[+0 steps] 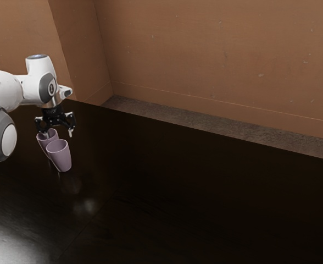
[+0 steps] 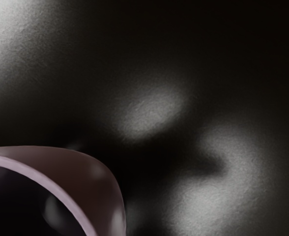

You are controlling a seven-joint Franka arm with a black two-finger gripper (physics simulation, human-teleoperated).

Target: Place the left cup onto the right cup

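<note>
Two mauve cups stand close together on the dark table at the exterior view's left. The farther cup (image 1: 45, 138) is partly hidden by the nearer cup (image 1: 60, 155). My black gripper (image 1: 55, 130) hangs just above the farther cup's rim, fingers spread wide and open, holding nothing. One fingertip (image 1: 71, 132) points down beside the nearer cup's rim. In the wrist view a cup's curved rim (image 2: 66, 167) looms large right under my hand, with its dark inside showing.
The glossy dark table (image 1: 194, 203) stretches wide toward the exterior view's right and front. A brown wall (image 1: 216, 55) with a grey ledge (image 1: 222, 125) runs along the table's far edge.
</note>
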